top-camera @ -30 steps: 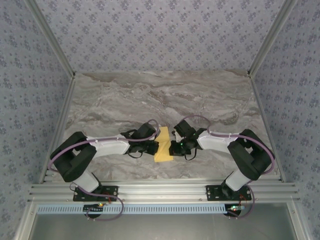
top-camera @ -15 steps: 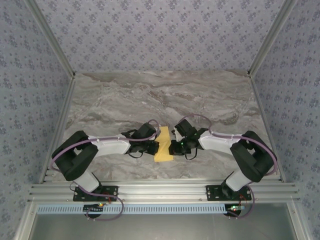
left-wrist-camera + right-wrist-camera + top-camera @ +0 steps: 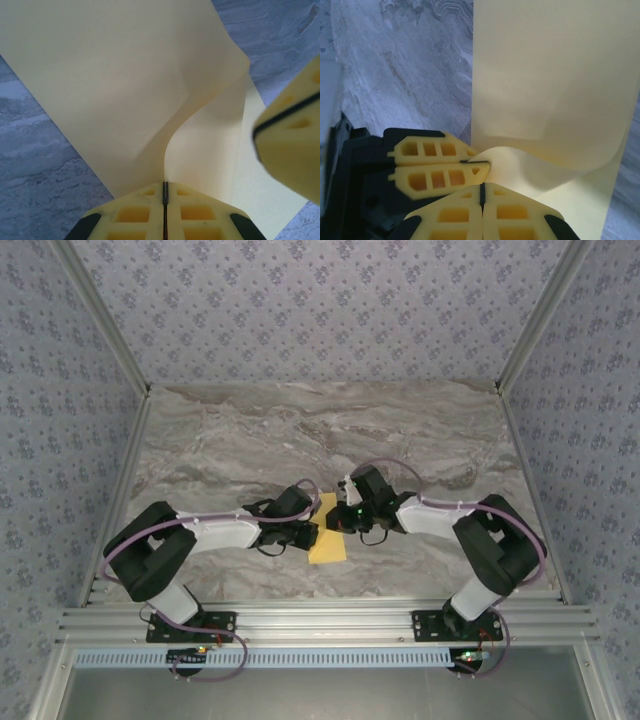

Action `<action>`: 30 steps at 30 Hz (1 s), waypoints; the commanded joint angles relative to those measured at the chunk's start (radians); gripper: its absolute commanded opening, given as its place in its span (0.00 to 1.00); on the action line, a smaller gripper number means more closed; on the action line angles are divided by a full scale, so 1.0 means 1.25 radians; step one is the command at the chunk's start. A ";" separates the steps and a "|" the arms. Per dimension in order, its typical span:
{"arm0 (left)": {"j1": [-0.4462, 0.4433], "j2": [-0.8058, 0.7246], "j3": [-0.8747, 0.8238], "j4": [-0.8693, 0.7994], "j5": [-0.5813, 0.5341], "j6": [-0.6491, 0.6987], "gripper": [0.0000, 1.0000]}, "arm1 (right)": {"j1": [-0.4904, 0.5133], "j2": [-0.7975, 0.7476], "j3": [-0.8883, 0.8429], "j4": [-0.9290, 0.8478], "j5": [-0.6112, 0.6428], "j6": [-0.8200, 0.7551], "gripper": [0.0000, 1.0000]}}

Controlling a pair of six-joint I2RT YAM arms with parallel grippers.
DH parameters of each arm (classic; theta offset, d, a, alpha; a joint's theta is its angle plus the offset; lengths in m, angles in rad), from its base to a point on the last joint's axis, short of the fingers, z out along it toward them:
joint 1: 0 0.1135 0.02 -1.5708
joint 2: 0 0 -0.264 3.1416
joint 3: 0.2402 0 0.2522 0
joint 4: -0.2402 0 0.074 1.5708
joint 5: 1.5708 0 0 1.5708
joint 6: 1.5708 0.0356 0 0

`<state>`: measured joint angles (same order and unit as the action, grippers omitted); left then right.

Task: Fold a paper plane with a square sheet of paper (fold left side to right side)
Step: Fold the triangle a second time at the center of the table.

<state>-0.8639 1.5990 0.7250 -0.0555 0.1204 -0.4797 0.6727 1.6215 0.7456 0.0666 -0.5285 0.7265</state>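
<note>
Yellow square sheet of paper (image 3: 328, 543) sits near the table's (image 3: 300, 440) 6 o'clock edge, mid-fold. Now the left gripper (image 3: 164, 192) is clamped on its lifted side. The right gripper (image 3: 482, 194) has its fingers pressed together just beside. Next, release that side.

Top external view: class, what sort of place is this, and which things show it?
Likely a robot lab work cell: two white-and-black robot arms bolted to an aluminium rail, a marble-patterned tabletop, enclosed by floral-papered panels in metal framing.
</note>
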 commanded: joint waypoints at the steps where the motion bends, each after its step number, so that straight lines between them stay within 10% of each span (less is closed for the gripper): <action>1: 0.003 -0.003 -0.005 -0.002 0.008 0.000 0.05 | 0.010 0.036 0.026 0.028 -0.024 0.021 0.07; 30: 0.003 -0.018 0.000 -0.023 0.007 0.002 0.06 | 0.020 0.110 0.050 -0.138 0.073 -0.060 0.07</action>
<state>-0.8639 1.5990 0.7250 -0.0559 0.1204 -0.4793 0.6945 1.7275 0.7979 -0.0265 -0.4843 0.6739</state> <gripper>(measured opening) 0.062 0.067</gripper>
